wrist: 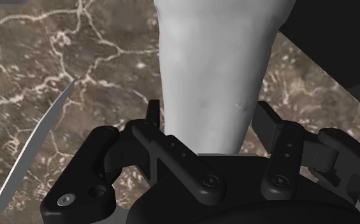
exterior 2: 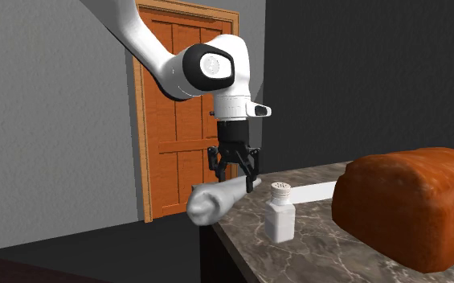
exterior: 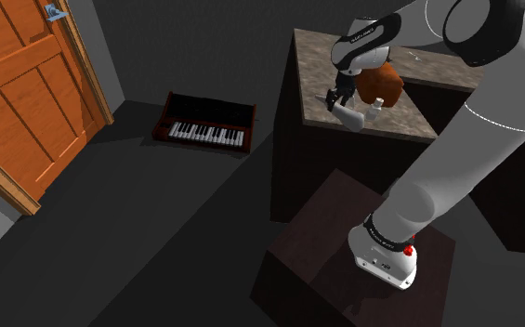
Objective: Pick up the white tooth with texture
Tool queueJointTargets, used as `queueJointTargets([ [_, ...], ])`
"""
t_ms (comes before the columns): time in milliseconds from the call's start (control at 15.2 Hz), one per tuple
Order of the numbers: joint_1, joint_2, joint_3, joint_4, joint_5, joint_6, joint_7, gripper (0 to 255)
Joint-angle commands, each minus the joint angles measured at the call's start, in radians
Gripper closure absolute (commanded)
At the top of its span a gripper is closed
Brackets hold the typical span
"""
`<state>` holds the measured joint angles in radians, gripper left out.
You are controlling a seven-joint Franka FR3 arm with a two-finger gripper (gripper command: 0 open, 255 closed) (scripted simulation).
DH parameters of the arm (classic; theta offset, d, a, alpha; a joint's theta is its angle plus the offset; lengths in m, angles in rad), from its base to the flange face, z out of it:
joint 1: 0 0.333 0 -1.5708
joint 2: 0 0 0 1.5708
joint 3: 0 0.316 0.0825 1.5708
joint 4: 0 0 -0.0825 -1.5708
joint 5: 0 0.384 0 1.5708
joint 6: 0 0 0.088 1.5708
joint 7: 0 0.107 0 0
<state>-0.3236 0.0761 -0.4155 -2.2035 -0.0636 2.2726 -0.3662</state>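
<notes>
1 tooth [exterior 2: 215, 201], pale grey-white, sat at the table [exterior 2: 337, 257] corner nearest the door [exterior 2: 177, 120]. Its thick end stuck out past the edge and its narrow end was up in the gripper [exterior 2: 235, 181]. It was tilted, thick end lower. Couldn't tell if it was clear of the top.

1 gripper: narrow, both fingers [wrist: 266, 124] pressed on the tooth's sides in the wrist view, holding it.

Also on the marble top:
- 1 white shaker [exterior 2: 280, 215], upright, just beside the tooth on the loaf side. It was the only container, lid on, contents not visible.
- 1 brown loaf [exterior 2: 414, 205], near the shaker, apart from the tooth.
- 1 flat white strip [exterior 2: 313, 191] lying behind the shaker, running toward the loaf. In the wrist view its pointed end [wrist: 35, 143] lay beside the gripper, not touching the tooth.

Shoulder view: 1 arm reached from 1 stand [exterior: 344, 251] up to the table's near edge, with the gripper [exterior: 336, 98] over the tooth [exterior: 351, 117]. 1 keyboard [exterior: 204, 128] lay on the floor to the table's left, and the 1 orange door stood at far left.
</notes>
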Motion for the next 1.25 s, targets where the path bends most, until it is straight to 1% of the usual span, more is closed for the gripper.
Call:
queueJointTargets([
  [0,0.0,0.0,0.0,0.0,0.0,0.0,0.0,255],
  [66,0.0,0.003,0.0,0.001,0.001,0.001,-0.001,255],
  [1056,0.007,-0.1,0.003,0.103,-0.038,-0.197,0.017,255],
  [1188,0.007,-0.1,0.003,0.105,-0.038,-0.199,0.017,255],
])
